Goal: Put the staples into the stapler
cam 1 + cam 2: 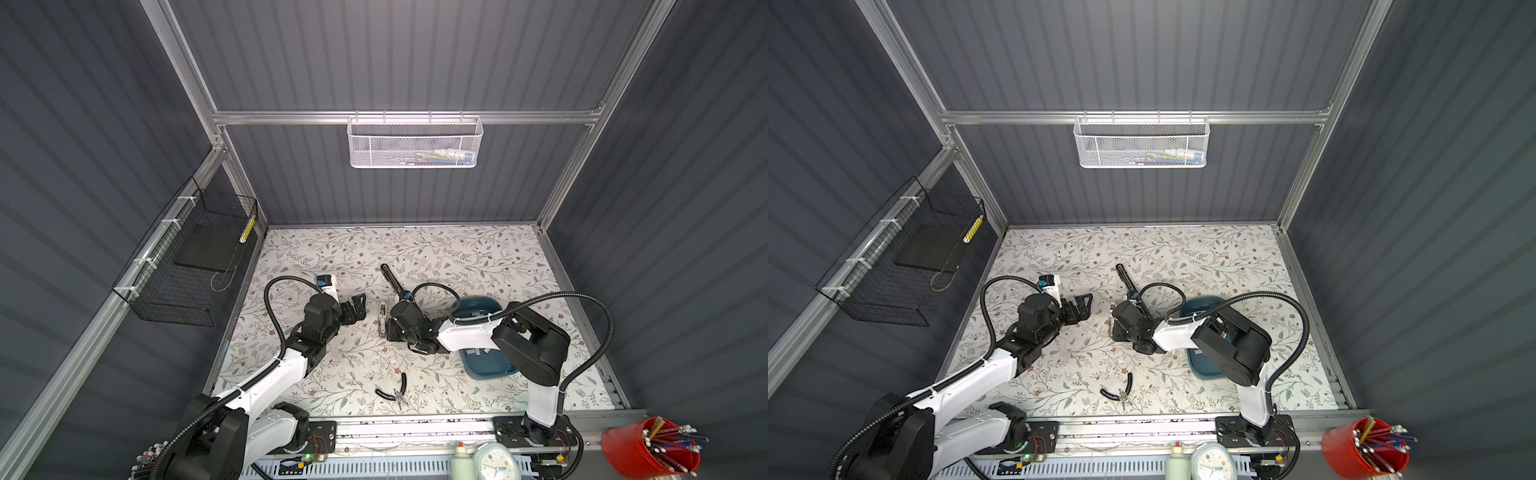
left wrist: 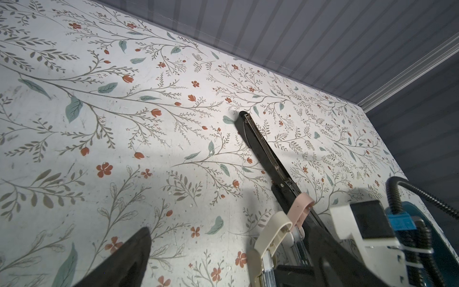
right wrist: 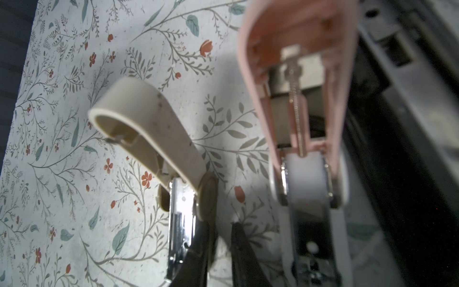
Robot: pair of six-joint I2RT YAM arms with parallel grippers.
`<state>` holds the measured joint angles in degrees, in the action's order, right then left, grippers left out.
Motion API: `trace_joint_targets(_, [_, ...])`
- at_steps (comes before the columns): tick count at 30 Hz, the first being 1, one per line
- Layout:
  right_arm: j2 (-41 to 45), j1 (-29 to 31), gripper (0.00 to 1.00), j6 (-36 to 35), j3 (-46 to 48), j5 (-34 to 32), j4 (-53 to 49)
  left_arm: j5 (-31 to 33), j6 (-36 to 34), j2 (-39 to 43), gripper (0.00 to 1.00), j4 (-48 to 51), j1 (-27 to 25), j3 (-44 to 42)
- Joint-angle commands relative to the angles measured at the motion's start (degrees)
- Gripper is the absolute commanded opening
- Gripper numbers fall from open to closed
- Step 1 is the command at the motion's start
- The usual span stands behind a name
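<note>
Stapler point(image 1: 392, 280) (black), long axis diagonal toward far-left; left end effector point(image 1: 362, 308) agape, right end effector point(image 3: 220, 225) barely parted.

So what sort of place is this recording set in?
Probably a purpose-built robot workcell: grey ribbed walls in an aluminium frame, a floral-covered tabletop, a left arm and a right arm on a front rail.

I see the staples point(image 1: 478, 353) as short, flat, silver-grey strips lying loose in the blue tray point(image 1: 492, 368) at the right of the tabletop point(image 1: 457, 257); some are hidden from me. The black stapler point(image 1: 392, 279) lies on the tabletop left of the tray. It is long and slim, slanted toward the back wall, with bare metal along its upper face. Its near end is covered in both top views.
</note>
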<state>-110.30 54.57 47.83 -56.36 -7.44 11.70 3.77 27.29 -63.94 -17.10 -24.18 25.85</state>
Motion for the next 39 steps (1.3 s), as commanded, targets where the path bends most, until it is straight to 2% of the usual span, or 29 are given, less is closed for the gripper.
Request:
trace_joint_targets(1, [-2.02, 0.04, 0.2, -1.91, 1.63, -2.93, -11.79, -0.35, -0.99, 0.4, 0.99, 0.01, 0.37, -0.88])
trace_joint_targets(9, [10.19, 2.65, 0.27, -7.59, -3.76, -6.86, -21.14, 4.26, -2.35, 4.65, 0.99, 3.56, 0.37, 1.12])
trace_joint_targets(13, [17.93, 3.84, 0.3, -9.07, -5.64, -9.96, -28.13, -0.44, -7.07, 3.42, 0.99, -2.99, 0.39, -0.18])
trace_joint_targets(17, [27.37, 3.97, 0.39, -8.72, -4.59, -15.02, -36.62, -1.69, -7.14, -2.62, 0.99, 4.67, 0.81, 4.75])
trace_joint_targets(20, [33.86, 3.47, 0.41, -9.45, -4.86, -19.95, -47.07, -9.58, -7.81, -1.48, 0.99, -3.2, 0.86, 1.41])
trace_joint_targets(23, [38.78, 0.8, 0.4, -8.69, -4.46, -24.79, -58.14, -7.18, -9.4, 1.48, 0.99, 0.58, 0.81, 2.15])
trace_joint_targets(26, [44.78, -4.9, 0.38, -9.34, 0.63, -21.69, -59.38, -5.01, -10.72, 0.9, 0.99, 3.57, 0.89, 4.0])
trace_joint_targets(30, [49.57, -14.15, 0.37, -11.41, 8.39, -11.72, -54.56, -8.21, -10.79, -1.17, 0.99, 0.54, 0.89, 4.28])
trace_joint_targets(36, [43.24, -20.28, 0.38, -13.94, 11.88, -3.46, -49.81, -9.66, -10.55, -8.4, 0.99, 1.12, 0.89, 9.61])
trace_joint_targets(39, [39.75, -21.76, 0.39, -14.9, 11.38, -2.76, -48.53, -10.53, -10.57, -12.31, 0.99, -0.03, 0.89, 11.62])
